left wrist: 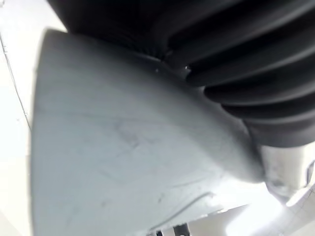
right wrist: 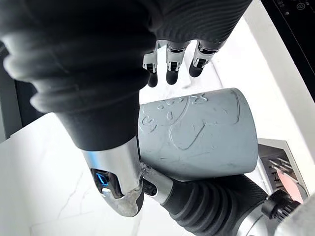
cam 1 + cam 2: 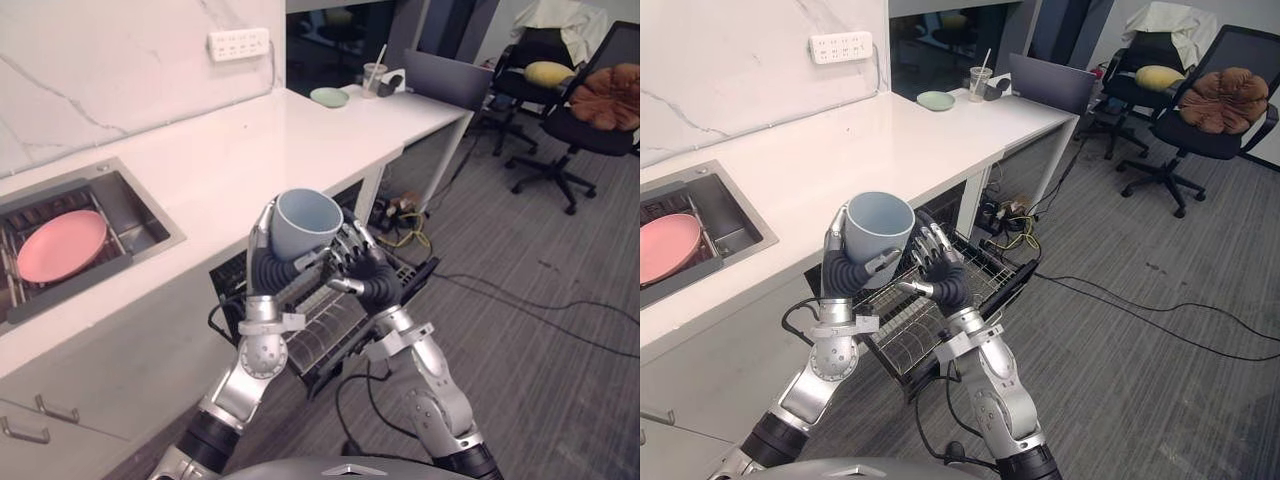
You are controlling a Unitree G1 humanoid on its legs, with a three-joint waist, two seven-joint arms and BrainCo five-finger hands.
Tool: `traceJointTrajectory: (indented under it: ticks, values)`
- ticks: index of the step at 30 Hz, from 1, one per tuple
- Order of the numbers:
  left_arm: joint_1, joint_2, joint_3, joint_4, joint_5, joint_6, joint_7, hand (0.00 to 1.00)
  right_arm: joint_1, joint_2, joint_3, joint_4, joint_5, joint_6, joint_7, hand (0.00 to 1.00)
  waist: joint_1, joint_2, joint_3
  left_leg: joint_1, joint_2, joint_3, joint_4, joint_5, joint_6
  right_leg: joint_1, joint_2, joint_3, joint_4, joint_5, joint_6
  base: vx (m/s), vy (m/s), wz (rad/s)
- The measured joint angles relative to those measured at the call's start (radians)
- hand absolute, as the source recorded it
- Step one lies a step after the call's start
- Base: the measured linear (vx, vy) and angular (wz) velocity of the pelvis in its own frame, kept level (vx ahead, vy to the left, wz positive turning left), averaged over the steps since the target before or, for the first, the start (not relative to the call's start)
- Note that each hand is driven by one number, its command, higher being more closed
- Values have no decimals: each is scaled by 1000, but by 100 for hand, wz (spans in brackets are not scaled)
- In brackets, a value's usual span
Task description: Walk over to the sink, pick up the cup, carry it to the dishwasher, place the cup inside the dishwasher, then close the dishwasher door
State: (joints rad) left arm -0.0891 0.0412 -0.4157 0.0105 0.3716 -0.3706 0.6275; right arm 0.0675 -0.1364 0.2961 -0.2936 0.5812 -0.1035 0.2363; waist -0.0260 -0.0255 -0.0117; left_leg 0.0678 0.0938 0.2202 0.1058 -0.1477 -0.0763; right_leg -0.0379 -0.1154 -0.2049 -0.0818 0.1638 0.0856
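Note:
A pale blue-grey cup [image 3: 305, 222] stands upright, mouth up, held in the air in front of the counter's edge. My left hand [image 3: 268, 268] is shut round its lower side, and the cup's wall [image 1: 123, 147] shows close up in the left wrist view. My right hand [image 3: 368, 270] is open right beside the cup on its other side, its fingers [image 2: 170, 59] stopping beside the cup [image 2: 197, 132]. Below both hands the dishwasher's wire rack [image 3: 330, 325] is pulled out from under the counter, over the open door.
A steel sink [image 3: 140, 215] holding a pink plate [image 3: 62, 245] is set in the white counter [image 3: 250, 150] to the left. A green dish [image 3: 329, 97], a drink cup [image 3: 374, 78] and a laptop [image 3: 445, 78] stand at the counter's far end. Office chairs [image 3: 590, 110] and floor cables [image 3: 520, 300] lie to the right.

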Motion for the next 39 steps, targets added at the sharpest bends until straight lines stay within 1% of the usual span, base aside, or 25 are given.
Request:
traceJointTrajectory:
  ticks: [5,19,22,23,26,31,35,39]
  values:
    - [0,0,6,-1,-17,0,-3,100,-1,-1,0,0,-38,0,0,0,0,0,-1,0,0,0,1,0,0,0,0,0,0,0,0,0,0,0]
    - [-20,0,4,-45,-17,0,-59,100,-1,-2,-2,1,-35,5,-6,0,1,-3,-7,-3,0,-2,2,0,0,-1,0,-2,-3,0,0,0,0,0]
    - [-20,0,-13,-45,-16,0,-67,100,-2,-2,-2,1,-18,20,-6,0,1,-6,-9,-7,0,-4,6,0,0,-2,0,-4,-4,0,0,0,0,1]
    - [-20,0,-19,-45,-16,0,-67,100,-2,-1,-2,1,-14,21,-6,0,1,-7,-9,-10,0,-5,9,0,1,-2,-1,-5,-4,0,0,0,0,5]
    - [-20,0,-22,-44,-14,0,-68,100,-4,-1,-2,1,45,22,-4,0,1,-7,-10,-14,1,-8,13,0,1,-3,-1,-8,-2,1,-1,0,0,3]
    - [-20,3,-22,-37,-12,0,-68,100,-36,0,-5,20,96,22,2,0,1,-7,-10,-14,1,-8,15,0,0,-2,-1,-7,-5,3,-2,0,0,0]
    - [-19,21,-24,-32,6,0,-67,100,-39,0,-6,31,101,21,3,0,1,-7,-10,-15,2,-10,14,2,0,-3,-1,-8,-6,2,-2,0,0,0]
    - [-17,21,-23,14,6,0,-64,100,-42,0,-11,35,101,21,3,0,2,-7,-10,-15,2,-10,13,2,0,-4,-1,-9,-6,2,-2,0,0,0]
